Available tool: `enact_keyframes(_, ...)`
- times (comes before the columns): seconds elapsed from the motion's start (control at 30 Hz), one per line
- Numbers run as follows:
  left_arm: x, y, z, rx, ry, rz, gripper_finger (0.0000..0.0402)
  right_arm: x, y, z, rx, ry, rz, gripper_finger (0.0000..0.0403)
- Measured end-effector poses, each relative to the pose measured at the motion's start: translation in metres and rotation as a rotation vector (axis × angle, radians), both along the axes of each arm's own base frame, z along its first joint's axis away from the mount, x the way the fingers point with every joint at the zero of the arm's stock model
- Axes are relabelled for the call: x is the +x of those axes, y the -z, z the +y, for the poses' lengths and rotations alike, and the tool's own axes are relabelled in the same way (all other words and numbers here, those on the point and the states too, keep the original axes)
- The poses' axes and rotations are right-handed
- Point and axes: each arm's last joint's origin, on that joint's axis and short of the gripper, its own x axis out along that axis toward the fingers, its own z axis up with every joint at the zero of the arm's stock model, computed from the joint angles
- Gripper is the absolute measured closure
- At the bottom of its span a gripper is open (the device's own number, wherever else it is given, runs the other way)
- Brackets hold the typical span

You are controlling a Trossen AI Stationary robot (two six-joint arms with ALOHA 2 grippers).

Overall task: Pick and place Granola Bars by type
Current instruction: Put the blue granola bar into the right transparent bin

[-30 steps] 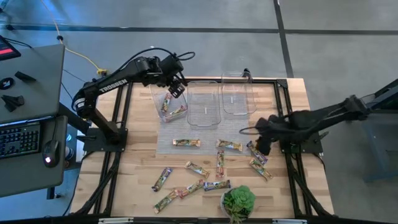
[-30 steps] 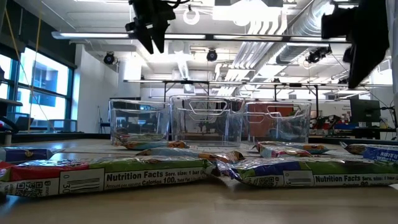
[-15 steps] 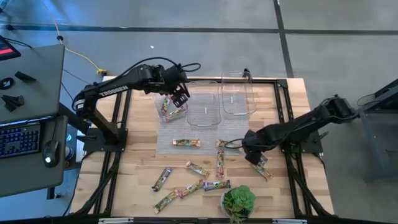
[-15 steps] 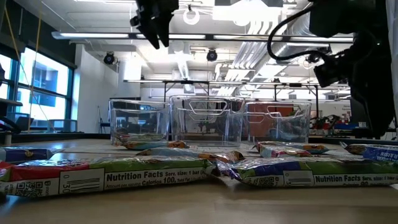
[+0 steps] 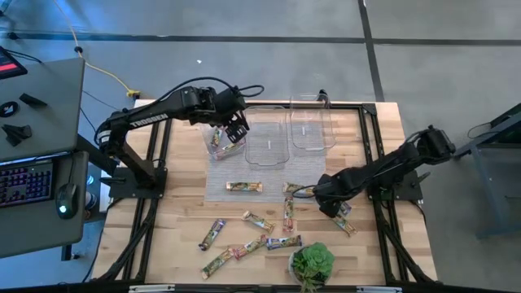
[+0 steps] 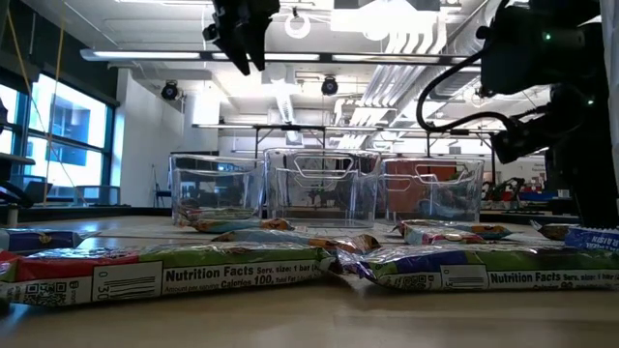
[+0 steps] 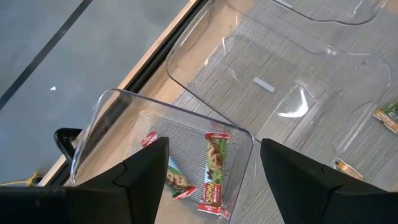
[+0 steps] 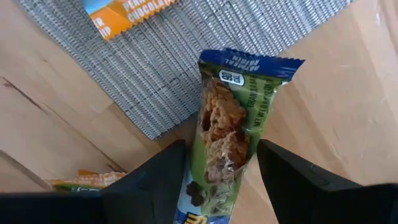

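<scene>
Three clear bins stand in a row at the back of the table [image 5: 383, 114]. The left bin [image 5: 210, 140] holds two red-wrapped bars [image 7: 213, 171]; the middle bin [image 5: 266, 137] and right bin [image 5: 310, 126] look bare inside, as far as the glare lets me see. The left gripper [image 5: 236, 129] hangs above the left bin, fingers spread, holding nothing. The right gripper [image 5: 329, 203] is down at the table's right side, its fingers open either side of a blue-and-green bar [image 8: 233, 127], not clamped on it. The other Granola Bars [image 5: 259, 221] lie scattered near the potted plant [image 5: 312, 264].
</scene>
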Motion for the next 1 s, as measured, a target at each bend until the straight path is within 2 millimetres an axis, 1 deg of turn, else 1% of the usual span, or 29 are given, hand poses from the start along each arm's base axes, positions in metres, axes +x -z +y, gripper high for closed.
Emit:
enact_keyframes(0.1, 0.0, 0.0, 0.0, 0.001, 0.0, -0.001, 0.0153, -0.001, -0.001, -0.001, -0.017, -0.006, -0.015, 0.0213)
enact_keyframes(0.17, 0.0, 0.0, 0.0, 0.001, 0.001, -0.001, 0.0153, -0.002, -0.004, -0.001, -0.013, -0.011, -0.036, 0.0225)
enact_keyframes(0.43, 0.0, 0.0, 0.0, 0.009, 0.019, 0.009, 0.0153, -0.005, -0.015, -0.003, 0.005, -0.009, -0.091, 0.0311)
enact_keyframes(0.6, 0.0, 0.0, 0.0, 0.012, 0.026, 0.013, 0.0153, -0.007, -0.028, -0.009, 0.019, 0.024, -0.157, 0.0357)
enact_keyframes(0.67, 0.0, 0.0, 0.0, 0.014, 0.031, 0.015, 0.0153, -0.007, -0.039, -0.014, 0.002, 0.029, -0.186, 0.0365)
enact_keyframes(0.8, 0.0, 0.0, 0.0, 0.021, 0.047, 0.025, 0.0153, 0.002, -0.072, -0.027, -0.11, -0.008, -0.271, 0.0367)
enact_keyframes(0.93, 0.0, 0.0, 0.0, 0.022, 0.051, 0.027, 0.0153, 0.018, -0.113, -0.049, -0.316, -0.087, -0.366, 0.0358)
enact_keyframes(1.0, 0.0, 0.0, 0.0, 0.024, 0.055, 0.029, 0.0153, 0.027, -0.131, -0.063, -0.437, -0.144, -0.372, 0.0357)
